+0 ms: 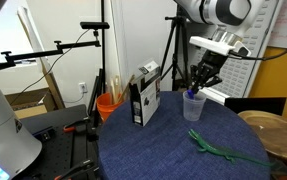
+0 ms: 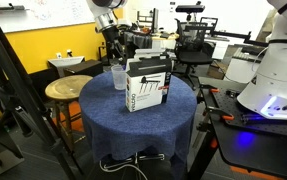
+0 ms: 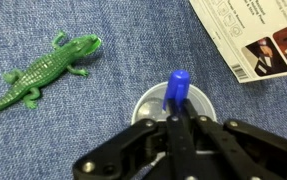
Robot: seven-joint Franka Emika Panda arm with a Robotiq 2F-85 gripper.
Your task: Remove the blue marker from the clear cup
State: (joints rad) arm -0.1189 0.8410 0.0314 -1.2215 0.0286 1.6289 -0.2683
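The clear cup [image 1: 193,107] stands upright on the blue tablecloth; it also shows in an exterior view [image 2: 119,76] and from above in the wrist view [image 3: 155,102]. The blue marker [image 3: 176,92] stands in the cup with its blue end pointing up. My gripper [image 3: 175,122] is directly above the cup, fingers closed on the marker. In both exterior views the gripper [image 1: 201,80] [image 2: 116,55] hangs just over the cup's rim.
A green lizard toy [image 3: 45,68] lies on the cloth near the cup, also in an exterior view [image 1: 218,150]. A black-and-white carton [image 1: 144,97] [image 2: 147,84] stands mid-table. An orange bucket [image 1: 109,104] sits beyond the table edge. Tripods and a stool [image 2: 67,91] surround the table.
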